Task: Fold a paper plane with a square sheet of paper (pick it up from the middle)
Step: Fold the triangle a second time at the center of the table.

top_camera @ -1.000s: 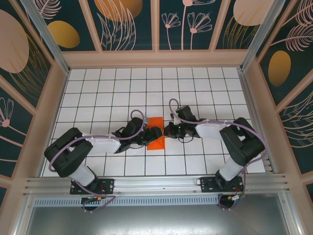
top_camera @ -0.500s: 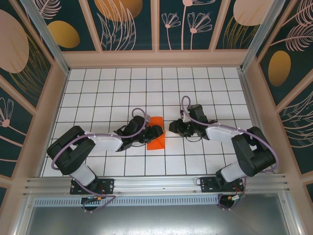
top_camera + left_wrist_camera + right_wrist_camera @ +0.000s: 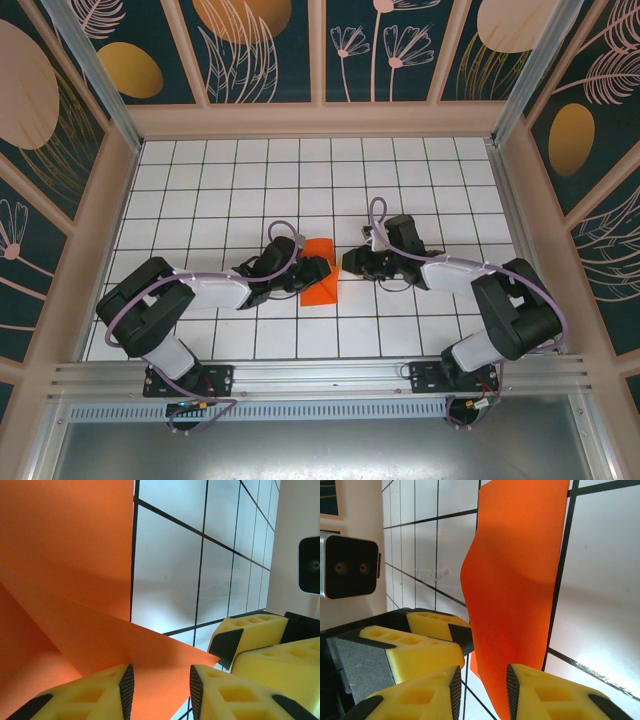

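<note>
Seemingly mid-fold, the thin orange-red paper sheet lies on the gridded table, its raised flap between the narrowly parted jaws of the left gripper, the right gripper equally narrow alongside; next, pinch and crease.

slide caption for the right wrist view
Right gripper open around the folded orange paper's edge on the white grid table.

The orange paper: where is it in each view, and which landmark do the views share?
Top external: the orange paper lies mid-table.
Left wrist: the orange paper fills the left side.
Right wrist: the orange paper runs down the middle.
Shared landmark: the white gridded table.
</note>
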You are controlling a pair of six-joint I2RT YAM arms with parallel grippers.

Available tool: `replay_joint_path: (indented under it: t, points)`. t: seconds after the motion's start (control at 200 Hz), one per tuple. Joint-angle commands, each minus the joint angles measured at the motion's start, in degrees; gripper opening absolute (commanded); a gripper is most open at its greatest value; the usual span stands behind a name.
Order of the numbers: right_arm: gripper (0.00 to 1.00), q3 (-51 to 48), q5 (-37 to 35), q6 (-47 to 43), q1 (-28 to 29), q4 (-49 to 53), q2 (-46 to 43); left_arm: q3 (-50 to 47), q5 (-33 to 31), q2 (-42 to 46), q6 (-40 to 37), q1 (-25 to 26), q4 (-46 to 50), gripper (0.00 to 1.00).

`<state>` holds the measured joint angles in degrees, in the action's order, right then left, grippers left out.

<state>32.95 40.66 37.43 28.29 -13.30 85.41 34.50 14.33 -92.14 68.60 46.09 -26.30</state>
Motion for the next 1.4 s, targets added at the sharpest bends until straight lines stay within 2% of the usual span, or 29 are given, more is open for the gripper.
replay_joint_path:
  t: [0.0, 0.15, 0.28, 0.415, 0.57, 0.791, 0.996, 1.396]
  points:
    - [0.28, 0.6, 1.95, -1.39, 0.82, -2.35, 1.76, -0.04, -0.62, 0.51, -0.02, 0.23, 0.68, 0.38]
    - [0.19, 1.06, 2.49, -1.49, 1.15, -2.87, 3.07, 0.02, -0.62, 0.73, 0.15, 0.19, 0.69, 0.37]
    - [0.0, 3.07, 1.32, -3.59, 1.47, 0.11, 4.52, 1.51, -0.76, 1.61, -0.79, 0.22, 4.75, 0.37]
    - [0.0, 5.42, -0.92, -6.61, 2.2, 3.47, 6.84, 4.15, -3.19, 3.57, -3.65, -0.29, 11.48, 0.39]
    - [0.0, 6.81, -1.91, -8.62, 2.2, 4.8, 9.08, 4.5, -3.96, 4.77, -4.65, -1.08, 13.35, 0.39]
    - [0.0, 9.16, -1.99, -10.95, 2.2, 6.77, 11.61, 4.81, -2.5, 4.1, -5.09, -1.39, 12.41, 0.38]
    - [0.0, 10.85, -0.77, -12.45, 2.36, 7.83, 13.6, 5.51, 1.78, 1.82, -5.76, -1.42, 9.29, 0.34]
    - [0.0, 11.35, 0.23, -13.17, 2.73, 9.55, 14.55, 6.45, 1.45, -0.06, -6.11, -1.36, 9.96, 0.26]
